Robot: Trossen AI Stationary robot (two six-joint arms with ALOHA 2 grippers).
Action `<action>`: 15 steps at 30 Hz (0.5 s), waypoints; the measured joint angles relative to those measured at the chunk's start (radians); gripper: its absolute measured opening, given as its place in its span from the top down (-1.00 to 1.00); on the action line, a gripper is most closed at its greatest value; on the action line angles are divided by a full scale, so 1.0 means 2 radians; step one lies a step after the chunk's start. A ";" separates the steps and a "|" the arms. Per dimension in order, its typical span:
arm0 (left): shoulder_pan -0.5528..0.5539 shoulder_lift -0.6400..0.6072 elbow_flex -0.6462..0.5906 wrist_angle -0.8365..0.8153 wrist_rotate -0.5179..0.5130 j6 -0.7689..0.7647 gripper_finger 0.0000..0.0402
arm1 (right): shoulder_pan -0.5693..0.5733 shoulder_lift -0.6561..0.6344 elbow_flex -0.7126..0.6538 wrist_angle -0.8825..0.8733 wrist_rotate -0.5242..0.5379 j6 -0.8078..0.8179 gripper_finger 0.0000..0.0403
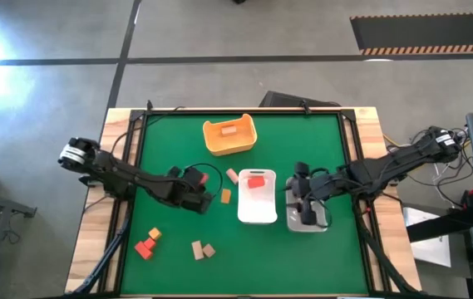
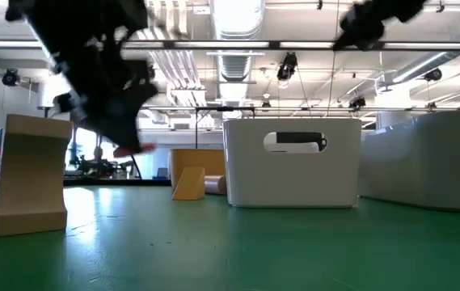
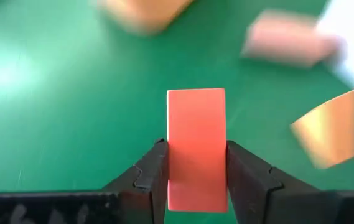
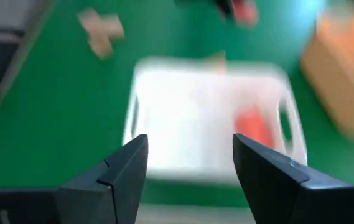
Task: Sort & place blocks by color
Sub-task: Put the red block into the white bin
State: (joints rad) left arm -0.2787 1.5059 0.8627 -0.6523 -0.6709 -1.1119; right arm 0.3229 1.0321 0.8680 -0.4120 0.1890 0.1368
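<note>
Left end effector [image 3: 195,177] clamps a red block [image 3: 196,149] between its fingers; right end effector [image 4: 189,168] gapes empty.

Tub [image 1: 229,136] behind trays [image 1: 258,199], blocks [image 1: 202,249] in front, at left.

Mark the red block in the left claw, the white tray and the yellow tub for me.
red block [image 3: 196,146], left wrist view, middle of its upper face.
white tray [image 1: 258,209], high view, bare floor near its lower end.
yellow tub [image 1: 212,142], high view, left rim.

yellow-orange tub [image 1: 229,137], white tray [image 1: 258,207], clear tray [image 1: 307,219]
</note>
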 joint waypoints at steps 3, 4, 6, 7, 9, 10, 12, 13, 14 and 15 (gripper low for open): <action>-0.020 -0.016 0.016 0.076 -0.055 0.106 0.46 | 0.000 0.002 -0.022 0.116 -0.002 -0.066 -0.09; -0.028 -0.021 0.017 0.119 -0.070 0.157 0.46 | 0.000 0.007 -0.031 0.160 -0.001 -0.086 -0.09; -0.044 -0.030 0.014 0.231 -0.083 0.272 0.46 | 0.000 0.018 -0.048 0.250 -0.002 -0.121 -0.09; -0.052 -0.033 0.011 0.295 -0.084 0.331 0.46 | 0.000 0.027 -0.057 0.291 -0.002 -0.136 -0.09; -0.066 -0.035 0.002 0.408 -0.086 0.436 0.46 | 0.000 0.051 -0.071 0.382 -0.001 -0.160 -0.09; -0.073 -0.035 -0.002 0.459 -0.086 0.483 0.46 | 0.000 0.063 -0.078 0.422 -0.002 -0.172 -0.09; -0.083 -0.035 -0.006 0.533 -0.085 0.546 0.46 | 0.000 0.092 -0.087 0.501 -0.001 -0.187 -0.09; -0.086 -0.035 -0.007 0.557 -0.083 0.568 0.46 | 0.000 0.104 -0.090 0.537 -0.002 -0.193 -0.09; -0.089 -0.034 -0.008 0.573 -0.081 0.582 0.46 | 0.000 0.116 -0.093 0.567 -0.001 -0.196 -0.09; -0.091 -0.033 -0.009 0.586 -0.076 0.592 0.46 | 0.000 0.129 -0.093 0.602 -0.001 -0.198 -0.09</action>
State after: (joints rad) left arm -0.4613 1.4409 0.8451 0.5194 -0.8226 0.0723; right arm 0.3229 1.2903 0.6820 0.7925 0.1860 -0.2594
